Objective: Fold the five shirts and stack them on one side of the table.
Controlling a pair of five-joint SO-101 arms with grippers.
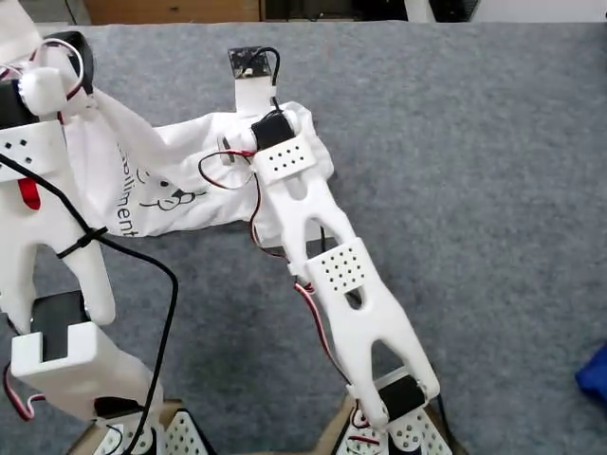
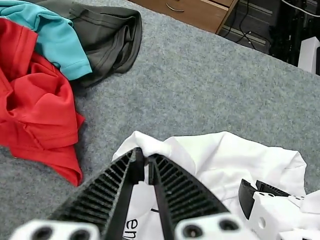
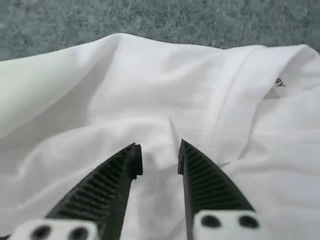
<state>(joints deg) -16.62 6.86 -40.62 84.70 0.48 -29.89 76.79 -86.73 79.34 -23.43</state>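
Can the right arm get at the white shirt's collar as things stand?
Probably yes: the right pincer is open over the white shirt, the collar just beyond its tips, nothing between.

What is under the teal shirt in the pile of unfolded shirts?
The teal fabric shirt overlaps the edge of a crumpled dark grey shirt and touches a crumpled red shirt. Anything else beneath it is covered.

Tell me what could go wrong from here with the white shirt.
1. The left tool pinches only a small fold at the edge of the white shirt; it may slip out when pulled.
2. The right tool is open over bunched cloth; closing may grab several layers.
3. The right arm's own wires loop above the shirt and might snag.
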